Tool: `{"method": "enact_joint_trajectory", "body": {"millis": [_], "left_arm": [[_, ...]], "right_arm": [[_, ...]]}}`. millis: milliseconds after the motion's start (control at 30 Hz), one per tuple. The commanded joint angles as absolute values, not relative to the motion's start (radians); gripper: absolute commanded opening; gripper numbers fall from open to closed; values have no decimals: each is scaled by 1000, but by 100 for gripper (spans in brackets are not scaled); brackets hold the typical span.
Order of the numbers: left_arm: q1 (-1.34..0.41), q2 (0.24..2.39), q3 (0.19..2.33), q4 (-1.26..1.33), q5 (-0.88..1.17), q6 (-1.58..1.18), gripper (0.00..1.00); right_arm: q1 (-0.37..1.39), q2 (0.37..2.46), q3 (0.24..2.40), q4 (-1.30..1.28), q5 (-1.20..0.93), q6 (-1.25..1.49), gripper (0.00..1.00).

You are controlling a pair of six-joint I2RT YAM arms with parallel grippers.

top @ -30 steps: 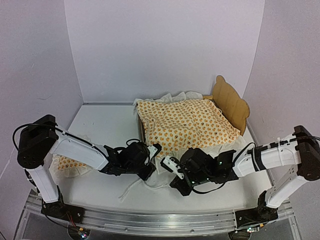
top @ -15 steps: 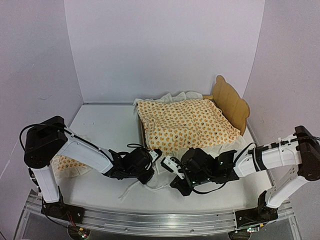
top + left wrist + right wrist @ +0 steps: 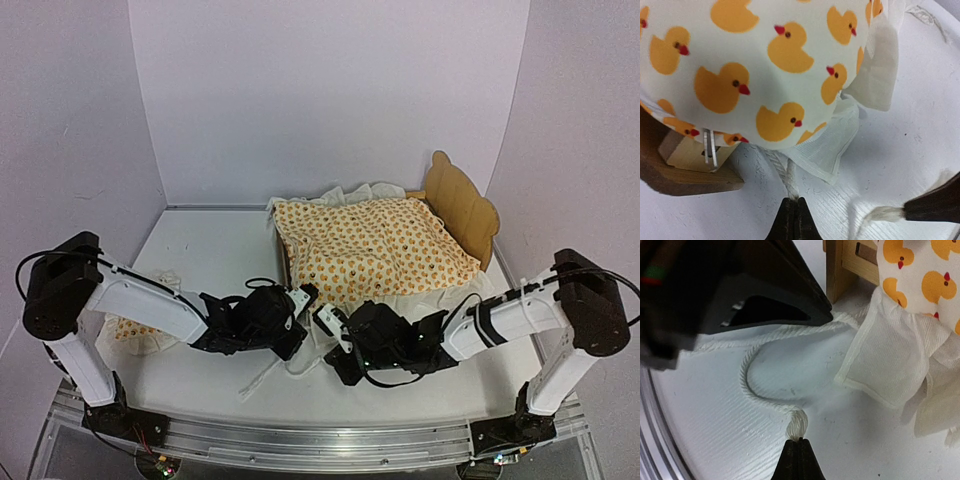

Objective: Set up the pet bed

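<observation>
Your left gripper (image 3: 794, 222) is pinched fully closed on the tie cord (image 3: 786, 177), just below where it comes out from under the duck-print mattress cover (image 3: 740, 75). Your right gripper (image 3: 800, 452) is clamped tight too, on the tip of a looped cord (image 3: 747, 367). That one curls across the table (image 3: 715, 430) and runs under the left arm's black fingers. I can't tell from either wrist view whether it's the same string or a second one.

The pet bed (image 3: 462, 208) sits far right on the table, headboard at its far-right end, with the cover already laid over it. Both grippers are working at its near-left corner, right by the wooden leg (image 3: 687, 165).

Looks to me like you're setting up to tie the cover down at that leg. I'd keep both pinches low on the table and draw the slack out slowly. Pull along the cord rather than upward, so the light frame doesn't drag and the cover doesn't slide off the corner. The right pinch is at the very tip, so it could slip.

Compared with a second ago, the left jaws were still apart and have now closed on the cord. The right gripper has slid left, closer to the other one. The bed and cover haven't budged.
</observation>
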State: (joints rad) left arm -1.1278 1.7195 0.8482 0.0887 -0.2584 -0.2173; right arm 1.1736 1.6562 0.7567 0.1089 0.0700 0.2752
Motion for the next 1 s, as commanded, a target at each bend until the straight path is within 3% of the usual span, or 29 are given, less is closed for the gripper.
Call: {"method": "enact_joint_trajectory", "body": {"millis": [0, 267, 533, 733, 967], "left_arm": [[-1131, 1619, 810, 162, -229, -268, 0], [-1131, 1553, 779, 163, -210, -285, 0], [-1126, 1541, 811, 57, -308, -318, 0], [-1086, 1485, 770, 158, -84, -327, 0], [-1029, 1438, 727, 175, -10, -366, 0]], "right_arm": [[1158, 1732, 778, 397, 159, 289, 0], [1130, 1879, 860, 550, 190, 287, 0], [1123, 1888, 835, 578, 242, 317, 0], [1121, 1877, 795, 729, 61, 292, 0], [1117, 1865, 753, 782, 42, 305, 0]]}}
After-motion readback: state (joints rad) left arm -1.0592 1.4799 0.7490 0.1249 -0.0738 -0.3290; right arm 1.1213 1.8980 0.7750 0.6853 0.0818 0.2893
